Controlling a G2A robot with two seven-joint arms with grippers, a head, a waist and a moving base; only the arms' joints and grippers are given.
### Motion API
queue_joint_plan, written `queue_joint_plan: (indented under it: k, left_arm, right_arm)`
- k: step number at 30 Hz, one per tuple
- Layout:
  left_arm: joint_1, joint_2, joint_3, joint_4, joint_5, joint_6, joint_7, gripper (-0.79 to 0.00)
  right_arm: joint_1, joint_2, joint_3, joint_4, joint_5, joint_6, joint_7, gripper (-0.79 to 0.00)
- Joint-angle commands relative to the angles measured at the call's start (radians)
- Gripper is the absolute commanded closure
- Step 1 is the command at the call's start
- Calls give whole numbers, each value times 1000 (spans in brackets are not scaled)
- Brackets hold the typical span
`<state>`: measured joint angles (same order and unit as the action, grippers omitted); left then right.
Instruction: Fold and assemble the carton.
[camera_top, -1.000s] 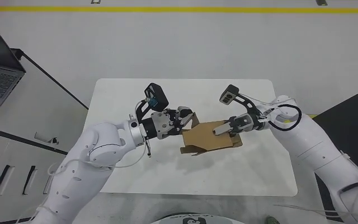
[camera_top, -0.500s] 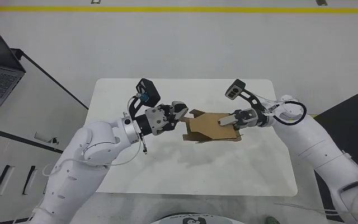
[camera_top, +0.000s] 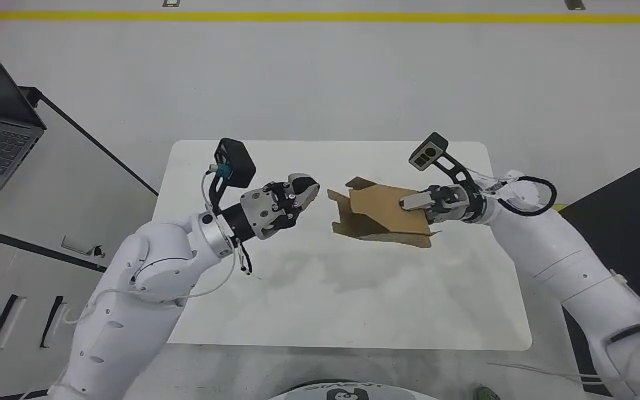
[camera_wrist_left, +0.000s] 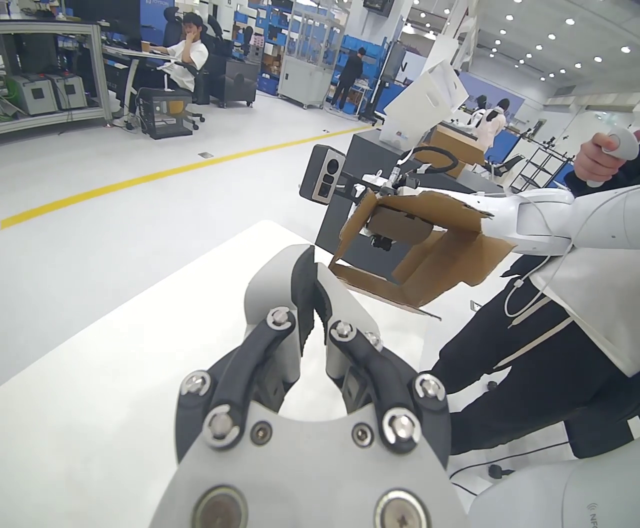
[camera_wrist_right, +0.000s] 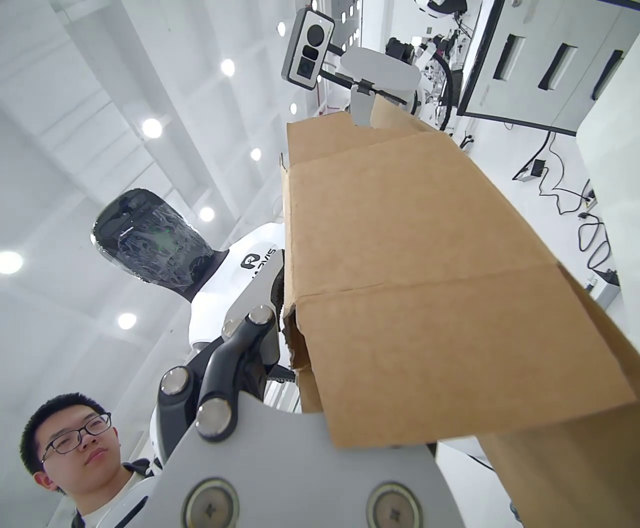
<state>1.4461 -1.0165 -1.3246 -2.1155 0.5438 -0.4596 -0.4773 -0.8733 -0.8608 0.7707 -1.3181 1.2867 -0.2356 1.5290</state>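
The left gripper (camera_top: 303, 188) has drawn back from the half-open brown corrugated cardboard carton (camera_top: 385, 212), fingers nearly together, empty; the right gripper (camera_top: 413, 202) alone pinches its wall above the white table (camera_top: 400, 310), so folding likely needs a left grip

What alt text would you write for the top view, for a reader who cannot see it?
Seen from above, the right gripper grips one end of a partly folded brown carton over a white table. The left gripper, shut and empty, is beside the carton's open flaps without touching them.
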Motion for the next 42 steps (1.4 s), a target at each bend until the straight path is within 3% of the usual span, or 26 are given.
queue_joint_plan:
  k: [1, 12, 23, 42]
  left_arm:
    - [5, -1, 1, 1, -2, 4, 14, 0]
    - [14, -3, 22, 3, -54, -29, 7, 0]
    - [-52, -14, 123, 8, -52, -50, -16, 0]
    - [-94, -20, 174, 20, -14, -56, -47, 0]
  right_arm:
    - [-13, -2, 9, -13, 6, 8, -29, 0]
    - [-53, -26, 63, -22, 91, 41, 7, 0]
    - [-46, -52, 76, -6, 39, 77, 7, 0]
    - [-52, -88, 121, 28, -23, 139, -38, 0]
